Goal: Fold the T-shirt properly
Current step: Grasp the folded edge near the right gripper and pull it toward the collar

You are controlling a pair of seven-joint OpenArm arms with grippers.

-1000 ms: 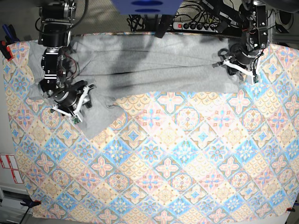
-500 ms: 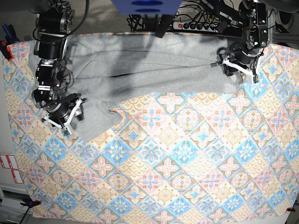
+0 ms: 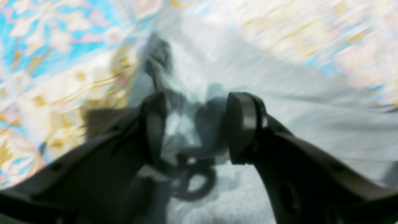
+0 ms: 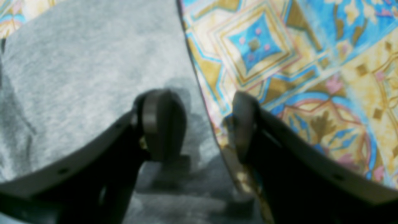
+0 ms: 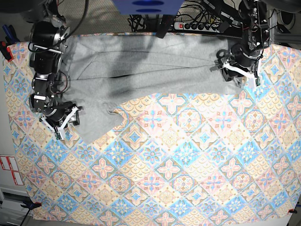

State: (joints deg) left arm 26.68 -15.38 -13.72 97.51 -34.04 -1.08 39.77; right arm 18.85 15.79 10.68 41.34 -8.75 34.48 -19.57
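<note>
Surface, base view: patterned tablecloth point(image 5: 178, 160) is covering the whole table, blue and peach tiles everywhere.
Shirt, base view: T-shirt point(image 5: 141, 70) is lying stretched along the far edge, one flap hanging down toward the near left side.
Clutter, base view: power strip point(image 5: 200, 26) and cables are sitting behind the table, a blue block point(image 5: 146, 7) is poking in at the top, red-and-white labels point(image 5: 9, 169) are showing at the left edge.
Right gripper, base view: right gripper point(image 5: 60, 123) is hovering at the shirt's left edge, half over cloth; too small to judge the jaws here.
Left gripper, base view: left gripper point(image 5: 237, 73) is sitting at the shirt's right end, arm blocking that corner.
Left wrist view: pretty blurry, but the jaws are standing apart with nothing pinched between them, grey fabric lying underneath and a dark smudge up ahead I can't make out.
Right wrist view: jaws are spread wide, released, straddling the shirt's edge, one finger point(image 4: 158, 121) over grey fabric, the other over tablecloth. Everything's soft-focus, and the finger bases are getting cut off at the bottom.
</note>
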